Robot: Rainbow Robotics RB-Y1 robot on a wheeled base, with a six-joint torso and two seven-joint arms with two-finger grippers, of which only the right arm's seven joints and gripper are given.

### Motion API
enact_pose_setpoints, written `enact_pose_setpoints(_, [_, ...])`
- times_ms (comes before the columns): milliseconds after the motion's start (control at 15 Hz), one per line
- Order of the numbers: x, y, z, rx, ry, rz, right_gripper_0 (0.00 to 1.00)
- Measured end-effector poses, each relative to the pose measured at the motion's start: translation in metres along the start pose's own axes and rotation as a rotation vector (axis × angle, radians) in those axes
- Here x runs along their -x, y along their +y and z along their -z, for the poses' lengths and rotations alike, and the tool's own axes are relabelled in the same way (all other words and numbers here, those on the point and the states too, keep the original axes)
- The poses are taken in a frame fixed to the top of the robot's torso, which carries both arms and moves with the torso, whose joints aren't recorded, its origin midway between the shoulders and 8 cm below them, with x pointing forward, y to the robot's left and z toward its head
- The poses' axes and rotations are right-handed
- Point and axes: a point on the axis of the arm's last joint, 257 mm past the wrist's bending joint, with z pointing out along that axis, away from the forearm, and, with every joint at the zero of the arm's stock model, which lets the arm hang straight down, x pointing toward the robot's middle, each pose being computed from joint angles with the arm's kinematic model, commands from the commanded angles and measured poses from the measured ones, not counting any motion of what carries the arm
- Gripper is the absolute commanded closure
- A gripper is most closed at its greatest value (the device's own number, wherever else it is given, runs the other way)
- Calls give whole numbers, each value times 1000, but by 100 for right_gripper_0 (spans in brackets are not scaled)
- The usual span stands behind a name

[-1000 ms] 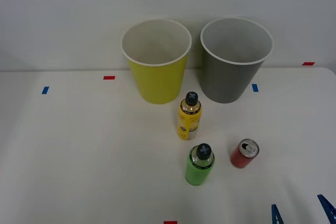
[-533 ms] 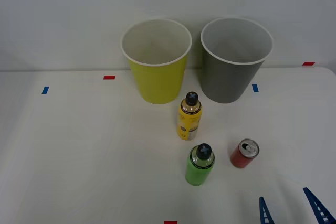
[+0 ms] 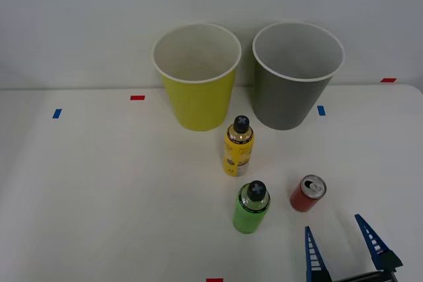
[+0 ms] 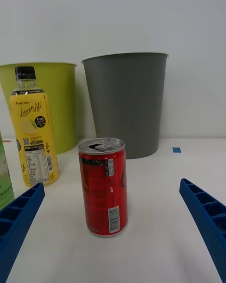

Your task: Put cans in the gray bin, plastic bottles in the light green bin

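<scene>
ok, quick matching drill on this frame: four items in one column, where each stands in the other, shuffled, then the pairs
Items:
1. red can
2. yellow-labelled bottle
3. green bottle
4. right tool

Places, in the front view:
A. just in front of the two bins, between them
B. nearest the table's front edge, fingers open
C. upright just ahead of the open fingers, right of the green bottle
D. in front of the yellow-labelled bottle, left of the can

Pairs: 1-C, 2-A, 3-D, 4-B
</scene>
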Motion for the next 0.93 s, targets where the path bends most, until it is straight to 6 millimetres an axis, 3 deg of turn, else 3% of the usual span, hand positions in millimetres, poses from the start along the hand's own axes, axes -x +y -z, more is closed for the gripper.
enact_pose_setpoints(600, [-23,14,-61,9,47,7,0])
enact_pose_setpoints(933, [-26,20,-83,17,53,2,0])
